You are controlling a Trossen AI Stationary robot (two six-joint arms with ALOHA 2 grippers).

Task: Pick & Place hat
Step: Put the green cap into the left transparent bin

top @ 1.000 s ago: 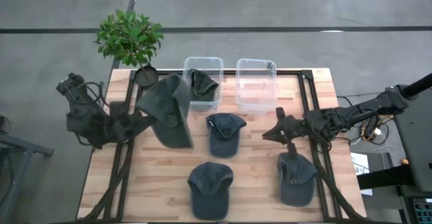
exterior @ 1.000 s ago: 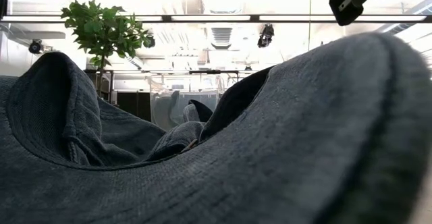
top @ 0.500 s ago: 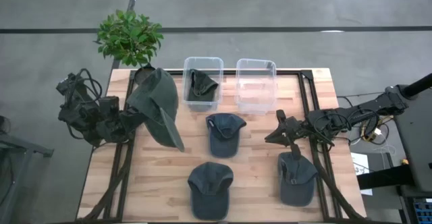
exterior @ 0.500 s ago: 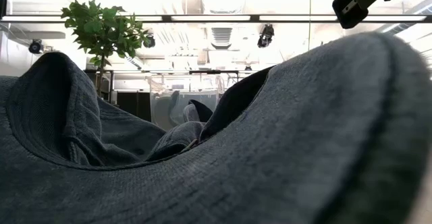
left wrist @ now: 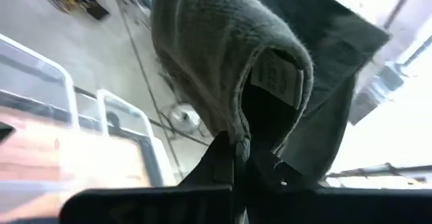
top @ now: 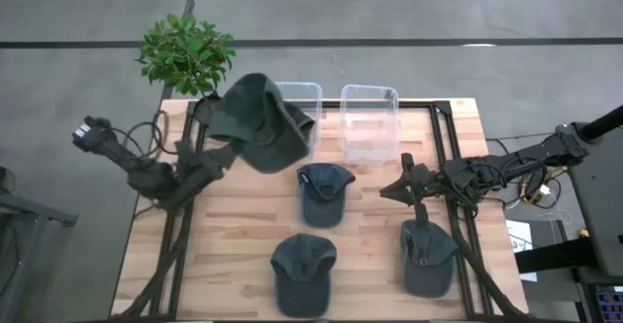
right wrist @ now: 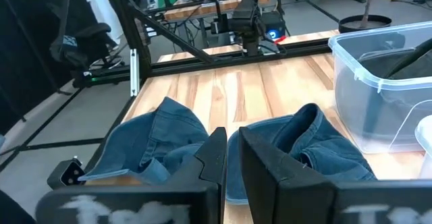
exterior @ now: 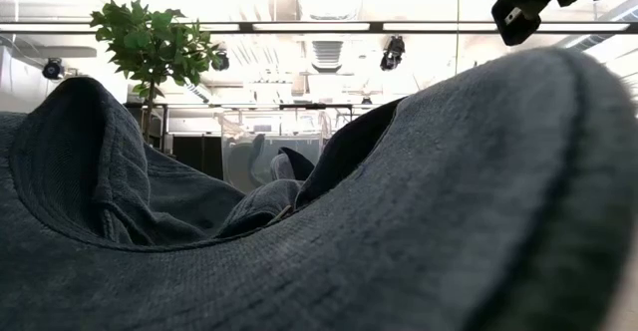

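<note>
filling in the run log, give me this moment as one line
left gripper: shut on hat, held above left bin | right gripper: near-shut, empty, hovering by right-side cap | right bin: empty

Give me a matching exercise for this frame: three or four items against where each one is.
Items:
1. held hat
2. left bin
3. right bin
4. potted plant

States:
A. holds no hat
B. on the table's far left corner
C. partly hidden under the lifted hat
D. gripped by the left gripper, above the table

Pairs: 1-D, 2-C, 3-A, 4-B
</note>
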